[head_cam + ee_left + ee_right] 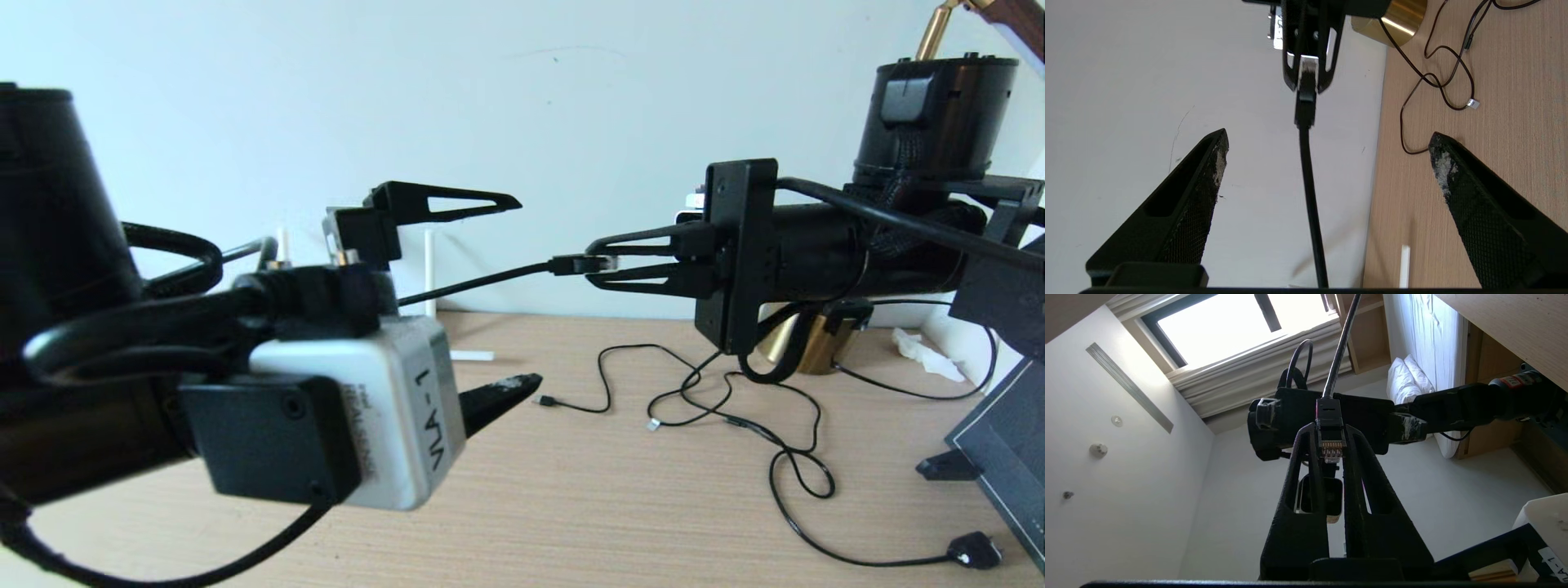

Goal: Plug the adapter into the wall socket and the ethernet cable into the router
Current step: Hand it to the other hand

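The right gripper was clamped on the ethernet cable at its clear plug, held above the table; the left gripper stood wide open and empty, its fingers to either side of the cord. The cable appeared light and limp, the clip fragile; grip was best taken on the rigid plug body.

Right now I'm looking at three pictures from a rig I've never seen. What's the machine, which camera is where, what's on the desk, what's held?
It is a two-armed robot. The wide picture comes from its head camera; the other two come from cameras on each wrist, looking out along the fingers.

The right claw is shut on the plug end of the ethernet cable, held in the air above the wooden desk. The left claw is open and empty, with the cable running between its fingers without touching them.

On the desk lie thin black cables, a brass cylinder and crumpled white paper. White antennas stand against the wall.
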Tool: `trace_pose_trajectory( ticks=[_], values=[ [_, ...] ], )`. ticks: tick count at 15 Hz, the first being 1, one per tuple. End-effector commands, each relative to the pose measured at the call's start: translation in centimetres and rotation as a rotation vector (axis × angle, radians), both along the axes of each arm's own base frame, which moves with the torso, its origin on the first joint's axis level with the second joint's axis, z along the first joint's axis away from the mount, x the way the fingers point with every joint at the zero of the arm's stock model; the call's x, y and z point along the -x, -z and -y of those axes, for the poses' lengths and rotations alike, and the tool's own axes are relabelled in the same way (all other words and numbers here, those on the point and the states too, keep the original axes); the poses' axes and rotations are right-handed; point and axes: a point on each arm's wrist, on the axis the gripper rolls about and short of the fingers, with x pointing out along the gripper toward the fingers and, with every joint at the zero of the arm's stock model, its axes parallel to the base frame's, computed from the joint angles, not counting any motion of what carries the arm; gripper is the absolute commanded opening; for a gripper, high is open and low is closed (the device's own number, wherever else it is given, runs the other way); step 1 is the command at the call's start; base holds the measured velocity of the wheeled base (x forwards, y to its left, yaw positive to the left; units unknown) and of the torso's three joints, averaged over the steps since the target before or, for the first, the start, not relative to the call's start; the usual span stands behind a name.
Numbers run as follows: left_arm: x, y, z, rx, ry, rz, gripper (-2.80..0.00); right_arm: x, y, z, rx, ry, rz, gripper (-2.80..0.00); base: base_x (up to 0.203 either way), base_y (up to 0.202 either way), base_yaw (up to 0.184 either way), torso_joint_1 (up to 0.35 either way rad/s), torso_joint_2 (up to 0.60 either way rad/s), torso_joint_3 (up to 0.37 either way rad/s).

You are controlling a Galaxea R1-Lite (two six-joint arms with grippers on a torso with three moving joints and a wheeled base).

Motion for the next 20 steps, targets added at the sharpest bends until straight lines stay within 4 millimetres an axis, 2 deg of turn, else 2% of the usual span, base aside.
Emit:
trace_pose_trajectory(
  ticks=[1,9,15,20],
  values=[
    [-0.6,0.1,0.8,-0.004,0.005,0.005,0.00,0.2,-0.1,0.3,-0.002,-0.001,-0.007,-2.80,0.000,0.000,0.000,0.000,0.00,0.000],
    [-2.0,-0.2,3.5,0.008,0.042,0.015,0.00,-0.1,0.5,0.2,0.006,0.001,-0.018,-2.80,0.000,0.000,0.000,0.000,0.00,0.000],
    [-2.0,0.1,3.3,0.004,0.038,0.007,0.00,0.1,0.5,0.2,0.005,-0.001,-0.015,-2.80,0.000,0.000,0.000,0.000,0.00,0.000],
    [-2.0,0.3,2.7,0.003,0.023,0.005,0.00,0.9,0.2,0.7,0.000,-0.002,-0.006,-2.80,0.000,0.000,0.000,0.000,0.00,0.000]
  ],
)
